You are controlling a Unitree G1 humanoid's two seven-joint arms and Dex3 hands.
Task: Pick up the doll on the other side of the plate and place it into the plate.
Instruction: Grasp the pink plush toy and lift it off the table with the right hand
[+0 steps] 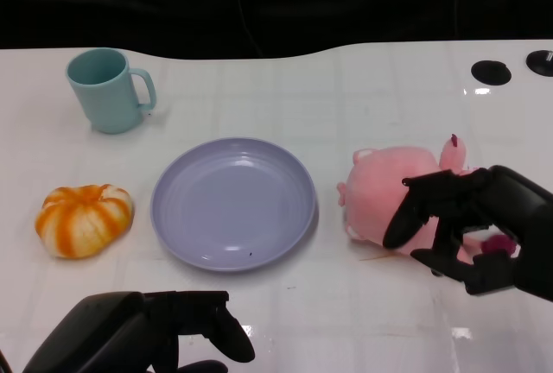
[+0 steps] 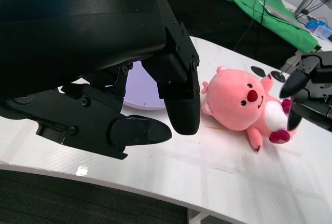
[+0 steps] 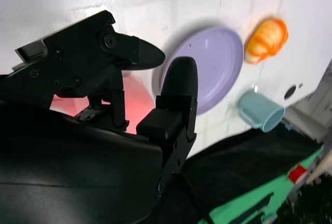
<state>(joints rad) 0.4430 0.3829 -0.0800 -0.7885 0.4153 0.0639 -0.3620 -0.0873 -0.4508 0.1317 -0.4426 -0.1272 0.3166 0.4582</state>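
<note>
A pink plush doll [image 1: 380,187] lies on its back on the white table, just right of the lavender plate [image 1: 173,218]. My right hand [image 1: 471,218] hovers over the doll's body with fingers partly open, gripping nothing. In the left wrist view the doll [image 2: 244,102] faces up and the right hand [image 2: 311,92] stands apart at its belly side. The right wrist view shows pink of the doll [image 3: 132,99] under the fingers [image 3: 179,84], with the plate [image 3: 218,63] beyond. My left hand [image 1: 147,334] stays low at the near edge, empty, fingers apart.
An orange-and-white pumpkin toy [image 1: 84,218] sits left of the plate. A teal mug [image 1: 108,90] stands at the back left. Two black discs [image 1: 491,71] lie at the far right. The table's near edge [image 2: 155,190] runs just below my left hand.
</note>
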